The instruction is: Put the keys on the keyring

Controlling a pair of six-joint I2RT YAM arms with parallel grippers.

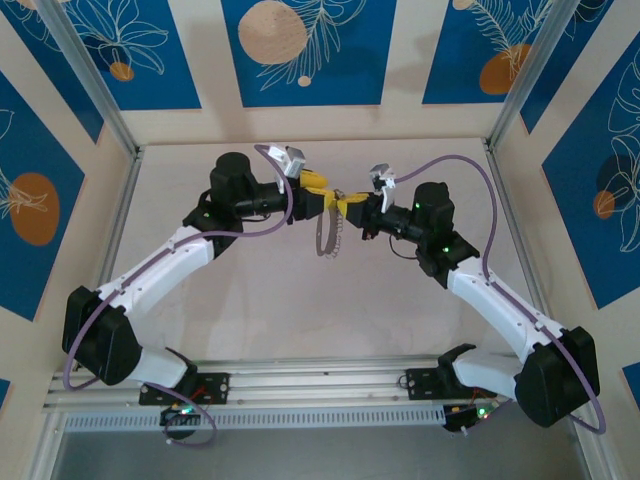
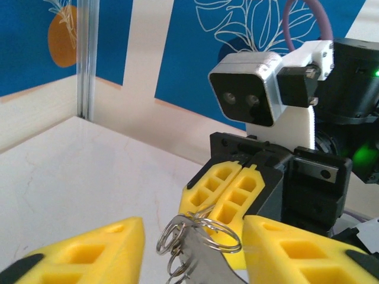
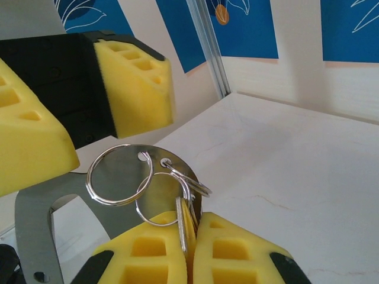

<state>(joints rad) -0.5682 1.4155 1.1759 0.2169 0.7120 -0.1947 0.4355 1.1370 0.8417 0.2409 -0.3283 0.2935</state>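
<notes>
The two grippers meet nose to nose above the middle of the table (image 1: 250,300). The right gripper (image 3: 190,234) is pinched tight on a thin silvery edge at the top of the keyring (image 1: 328,238). What exactly sits in that pinch I cannot tell. The left gripper (image 2: 192,228) has its jaws parted either side of the small split rings (image 3: 118,174), and as far as I can make out it grips nothing.

From above, the keyring hangs at 6 o'clock from where the grippers meet, with its long axis running 12 to 6. The left gripper is at its 10 o'clock and the right at its 2 o'clock. Both are about equally near, but only the right one holds it. I'd judge any threading falls to the left gripper, coming in from 9 o'clock.
</notes>
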